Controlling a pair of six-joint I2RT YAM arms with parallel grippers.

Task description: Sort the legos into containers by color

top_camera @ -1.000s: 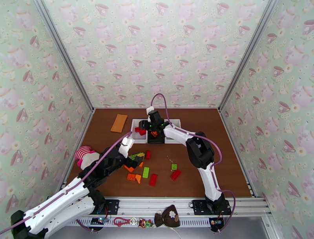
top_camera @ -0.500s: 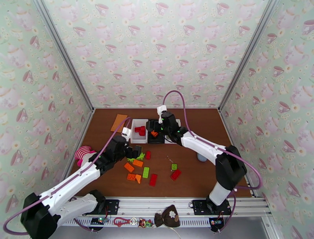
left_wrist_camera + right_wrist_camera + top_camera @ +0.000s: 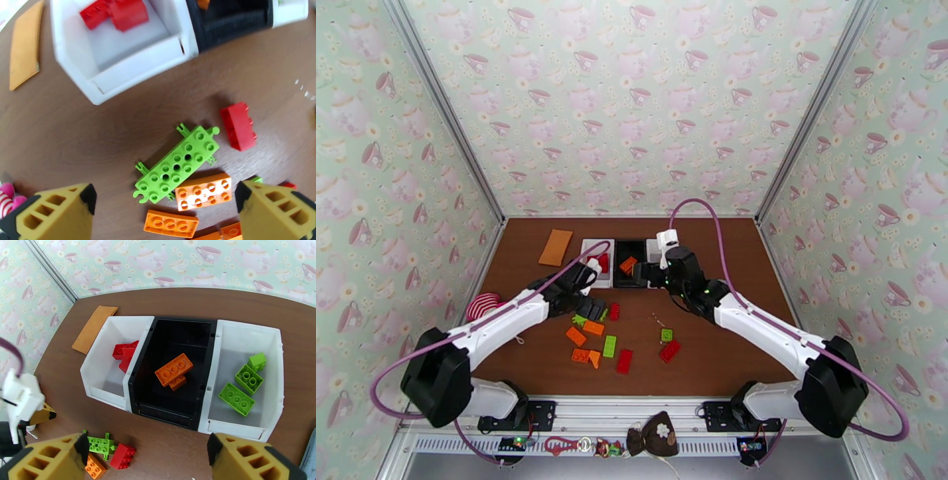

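Loose legos lie on the brown table: a lime green plate (image 3: 177, 164), orange bricks (image 3: 203, 191) and a red brick (image 3: 238, 125). My left gripper (image 3: 164, 195) hangs open just above the green plate, holding nothing; from above it (image 3: 589, 305) is over the pile's far edge. Three containers stand in a row: the left white bin (image 3: 106, 358) holds red bricks (image 3: 126, 352), the black bin (image 3: 173, 338) orange bricks (image 3: 173, 370), the right white bin (image 3: 272, 358) green bricks (image 3: 241, 394). My right gripper (image 3: 146, 445) is open and empty, just in front of the black bin (image 3: 630, 264).
A flat orange card (image 3: 555, 247) lies left of the bins. A pink-and-white striped plush toy (image 3: 482, 304) sits at the table's left edge under my left arm. More legos (image 3: 624, 361) are scattered toward the near edge, with a red brick (image 3: 669, 350) near the right arm.
The left arm stretched forward, carrying its gripper over the pile toward the bins. The right gripper opened, left a red brick in the left white bin and drew back to the right.
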